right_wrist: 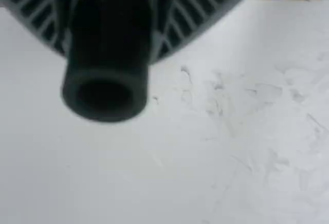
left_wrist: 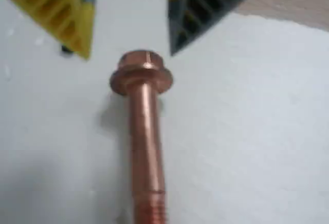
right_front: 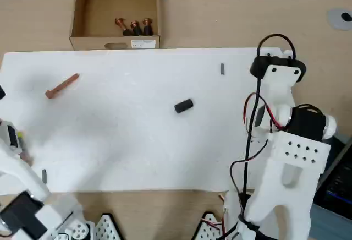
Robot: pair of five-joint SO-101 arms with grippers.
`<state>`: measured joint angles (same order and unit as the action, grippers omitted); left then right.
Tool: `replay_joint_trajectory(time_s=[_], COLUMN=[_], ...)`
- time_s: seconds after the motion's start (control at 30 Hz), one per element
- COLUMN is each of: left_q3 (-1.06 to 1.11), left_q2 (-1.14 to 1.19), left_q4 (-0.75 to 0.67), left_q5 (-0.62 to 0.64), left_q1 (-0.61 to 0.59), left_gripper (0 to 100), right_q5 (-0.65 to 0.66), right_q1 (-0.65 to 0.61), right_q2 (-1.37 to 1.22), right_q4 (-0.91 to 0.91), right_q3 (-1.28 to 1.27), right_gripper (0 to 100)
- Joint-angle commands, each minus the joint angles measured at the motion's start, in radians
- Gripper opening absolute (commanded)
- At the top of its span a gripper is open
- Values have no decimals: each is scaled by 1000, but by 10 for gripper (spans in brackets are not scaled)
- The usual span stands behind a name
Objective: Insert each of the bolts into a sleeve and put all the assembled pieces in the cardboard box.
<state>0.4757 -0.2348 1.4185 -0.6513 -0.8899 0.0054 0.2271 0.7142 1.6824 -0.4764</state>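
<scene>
Three assembled pieces lie in the cardboard box, one copper bolt lies on the worktop just ahead of the spread left claw, and the right claw pinches a black sleeve, so joining and boxing these, plus the other bolt and sleeve on the board, seems all that is left.

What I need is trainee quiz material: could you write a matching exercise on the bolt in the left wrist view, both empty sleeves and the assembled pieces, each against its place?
Things: 1 bolt in the left wrist view; 2 sleeve in the high view; 3 sleeve in the right wrist view; 4 assembled pieces.
Places: A in the cardboard box; B held in the right gripper; C on the white board, head near the open left gripper; D alone, mid-board.
Pairs: 1-C, 2-D, 3-B, 4-A.
</scene>
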Motion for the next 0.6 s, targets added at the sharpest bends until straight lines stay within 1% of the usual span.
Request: replay_joint_trajectory(time_s=[0.0, 0.07, 0.57], left_q3=[-49, -51, -46], left_q2=[27, 47, 203], left_q4=[0, -3, -147], left_q5=[-15, -15, -15], left_q1=[-8, -6, -8], left_gripper=[114, 114, 114], right_q5=[-31, -31, -31], right_q1=[12, 12, 12], right_q2=[36, 36, 36], right_q4=[6, 6, 8], right_q3=[1, 1, 2], right_gripper=[9, 9, 9])
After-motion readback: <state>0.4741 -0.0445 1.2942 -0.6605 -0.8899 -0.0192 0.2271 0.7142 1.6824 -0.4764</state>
